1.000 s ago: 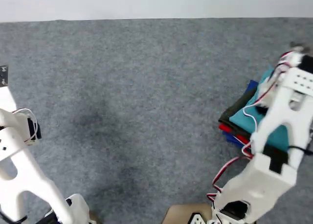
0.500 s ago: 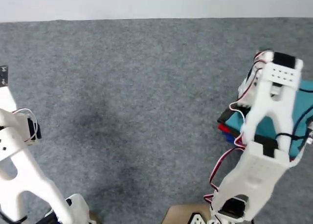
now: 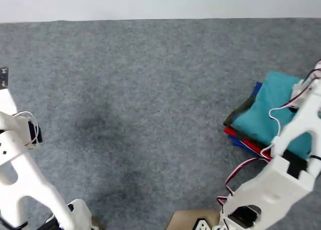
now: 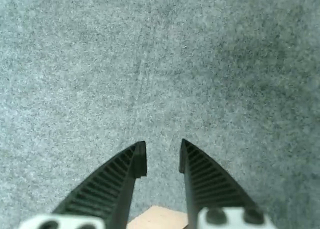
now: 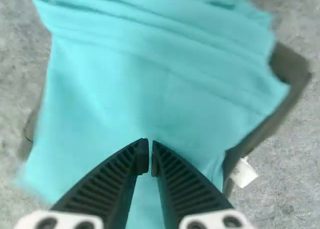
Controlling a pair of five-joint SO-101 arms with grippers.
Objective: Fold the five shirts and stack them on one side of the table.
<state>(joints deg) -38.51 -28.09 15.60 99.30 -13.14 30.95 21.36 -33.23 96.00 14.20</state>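
A stack of folded shirts [image 3: 261,117] lies at the right side of the grey table, with a teal shirt [image 3: 273,109] on top and dark, red and blue layers showing at its left edge. The right arm [image 3: 293,139] stands over the stack's right part. Its gripper [image 5: 150,156] hangs just above the teal shirt [image 5: 150,84], fingers shut and empty. A dark shirt [image 5: 287,79] with a white tag [image 5: 244,171] peeks out beneath. The left arm [image 3: 20,164] stays at the table's left edge. Its gripper [image 4: 162,159] is open over bare carpet.
Grey carpet [image 3: 140,89] covers the table from the left arm to the stack. A white wall strip [image 3: 150,4] runs along the far edge. A brown cardboard piece [image 3: 185,221] sits at the near edge between the arm bases.
The right arm swung left over the stack half a second ago, then moved back right, uncovering most of the teal shirt. The left arm has kept still.
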